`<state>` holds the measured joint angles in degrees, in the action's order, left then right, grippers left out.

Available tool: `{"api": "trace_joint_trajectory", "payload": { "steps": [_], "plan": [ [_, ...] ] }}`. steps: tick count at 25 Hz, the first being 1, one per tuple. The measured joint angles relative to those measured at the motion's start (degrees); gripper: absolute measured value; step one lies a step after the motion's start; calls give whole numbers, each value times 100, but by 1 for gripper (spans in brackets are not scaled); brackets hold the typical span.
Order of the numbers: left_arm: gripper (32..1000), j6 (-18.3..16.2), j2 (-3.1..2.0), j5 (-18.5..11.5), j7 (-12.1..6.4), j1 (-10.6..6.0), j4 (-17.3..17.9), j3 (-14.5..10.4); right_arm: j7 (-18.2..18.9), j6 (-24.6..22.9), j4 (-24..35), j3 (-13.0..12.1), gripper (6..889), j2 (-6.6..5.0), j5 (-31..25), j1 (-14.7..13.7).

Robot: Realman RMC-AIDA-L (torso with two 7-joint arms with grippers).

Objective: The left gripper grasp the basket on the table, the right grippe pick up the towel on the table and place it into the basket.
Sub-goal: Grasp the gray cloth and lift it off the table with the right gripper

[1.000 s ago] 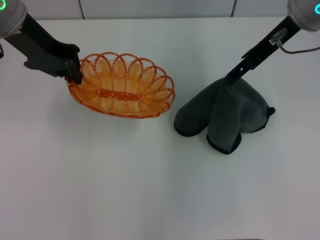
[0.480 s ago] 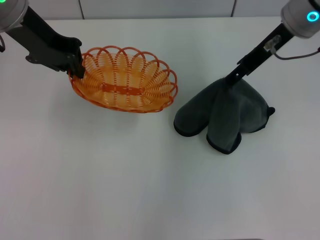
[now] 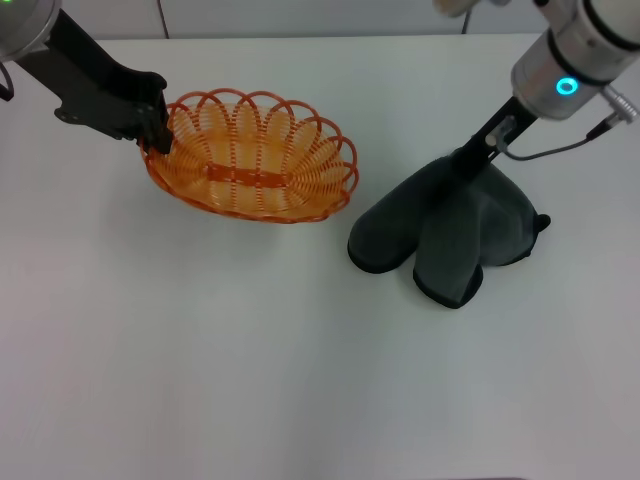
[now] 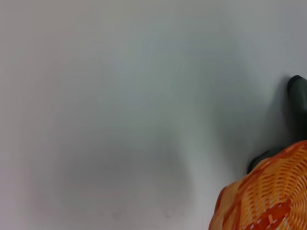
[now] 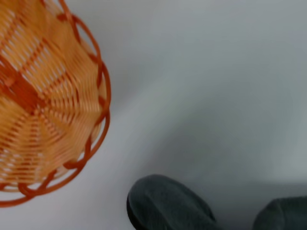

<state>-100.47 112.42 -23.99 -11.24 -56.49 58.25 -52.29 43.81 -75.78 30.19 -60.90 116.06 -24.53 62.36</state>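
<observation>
You have left gripper point(image 3: 155, 135) clamped on basket point(image 3: 255, 165); right gripper point(image 3: 468, 160) pinches towel point(image 3: 450, 230), unlifted; transfer remains.

Left hand point(image 3: 153, 135) clamped; right hand point(image 3: 470, 160) lowered, fingers hidden.

Black left gripper point(image 3: 155, 135) on a blocky black arm with a white-grey joint, slim black right gripper point(image 3: 470, 158) on a thin black link, silver-white cylindrical joint, glowing teal ring light, grey cable looping beside it
</observation>
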Motion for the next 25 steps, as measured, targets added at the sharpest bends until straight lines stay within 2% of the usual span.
{"api": "trace_joint_trajectory", "payload": {
  "steps": [8, 16, 25],
  "plan": [
    [74, 18, 11, 0, -7, -84, -21, 0, 16, 786, -675, -124, 853, 55, 7, -33],
    [74, 28, 44, 0, -22, -126, -25, 0, 143, 1212, -1023, -165, 853, 125, 9, -96],
    [74, 88, 61, -9, -41, -128, -25, 0, 218, 1652, -1073, -177, 852, 136, -3, -329]
  ]
}}
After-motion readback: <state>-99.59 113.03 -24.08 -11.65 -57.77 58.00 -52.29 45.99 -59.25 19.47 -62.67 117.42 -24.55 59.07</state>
